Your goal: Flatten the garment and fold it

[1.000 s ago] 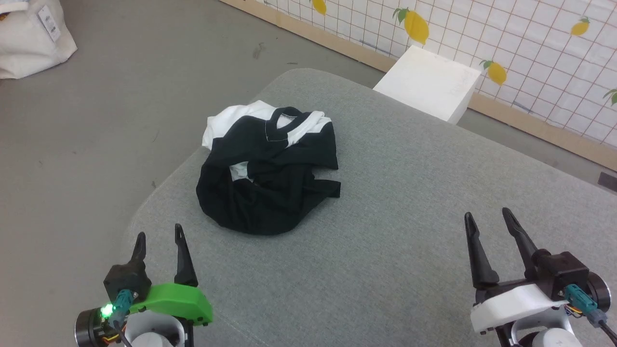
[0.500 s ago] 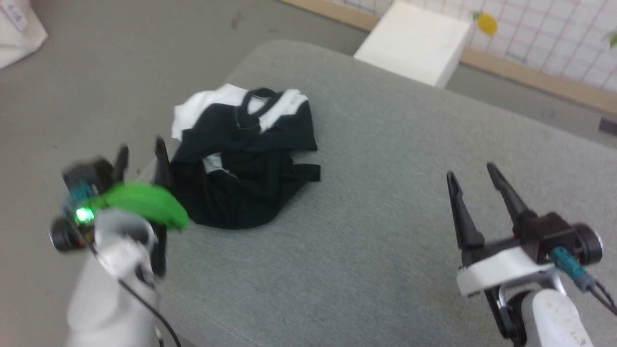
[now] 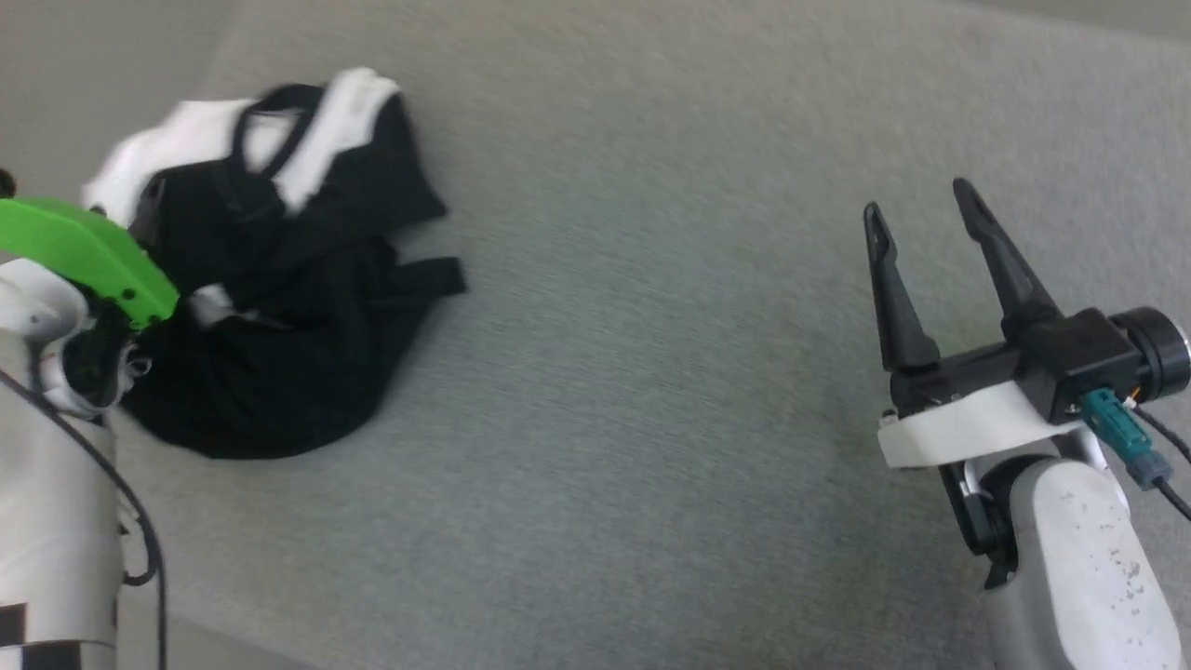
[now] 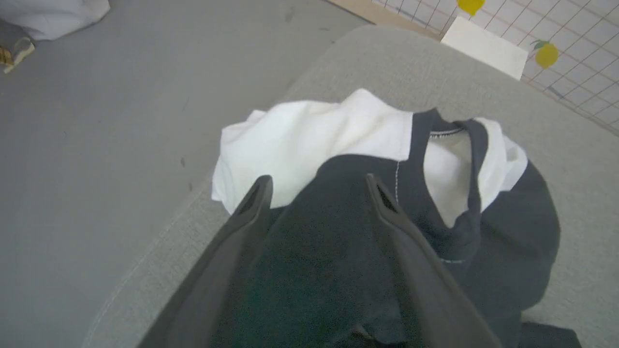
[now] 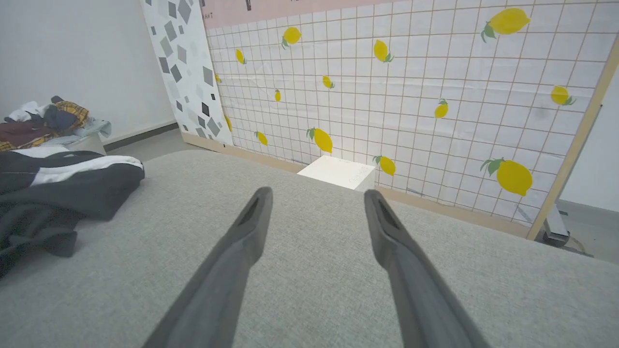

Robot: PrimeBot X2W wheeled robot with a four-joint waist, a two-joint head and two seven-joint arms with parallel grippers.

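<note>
Left gripper (image 4: 317,181), spread wide, hangs over the garment (image 4: 314,135), perhaps touching.

Bunched garment upper left, right gripper far right.
Garment (image 3: 279,363), mostly black with white at the collar end, lies crumpled on the grey cloth-covered table (image 3: 651,391). The left arm's green cover (image 3: 84,251) overlaps its left edge. Right gripper (image 3: 916,198) is well apart from it over bare cloth, fingers (image 3: 893,298) spread and pointing up. Slight blur.
</note>
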